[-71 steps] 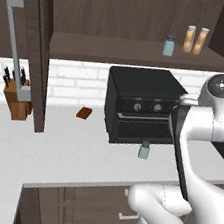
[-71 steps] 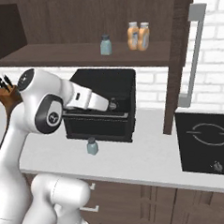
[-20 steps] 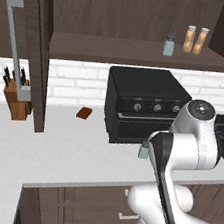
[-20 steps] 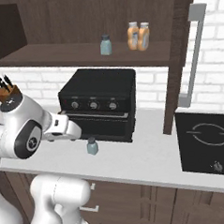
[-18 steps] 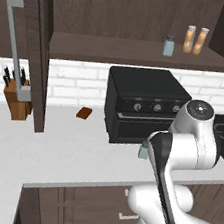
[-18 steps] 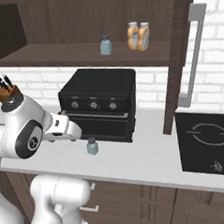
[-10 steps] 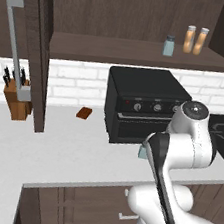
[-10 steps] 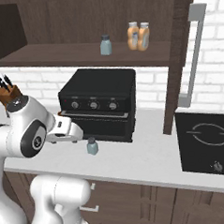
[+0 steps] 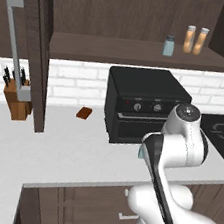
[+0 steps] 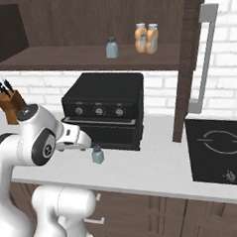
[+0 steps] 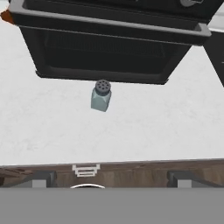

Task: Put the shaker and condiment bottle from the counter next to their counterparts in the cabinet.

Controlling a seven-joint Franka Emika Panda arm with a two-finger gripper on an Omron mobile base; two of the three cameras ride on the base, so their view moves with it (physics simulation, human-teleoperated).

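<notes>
The shaker [image 10: 97, 154] stood upright on the white counter [image 10: 158, 172], just in front of the black oven [image 10: 104, 109] and apart from it; in the hand view the shaker [image 11: 101, 96] appeared below the oven's lower front edge [image 11: 105, 48], its perforated grey cap facing the camera. In the left base view a sliver of the shaker [image 9: 142, 151] showed beside the white arm. The gripper [image 11: 109, 178] hung above the counter's front edge, well short of the shaker, with its two finger tips [image 11: 40, 179] standing wide apart and nothing between them. On the shelf of the dark wooden cabinet [image 10: 87, 60] stood a matching shaker [image 10: 111, 47] and, to its right and apart from it, two amber bottles [image 10: 146, 38] touching or nearly touching each other; the same three items [image 9: 187, 41] appeared on the shelf in the left base view. A knife block [image 9: 17, 100] stood on the counter by the cabinet's open door [image 9: 38, 48], and a small brown block [image 9: 84, 112] lay near the oven's left side. A black cooktop [image 10: 221, 151] occupied the counter to the right.
</notes>
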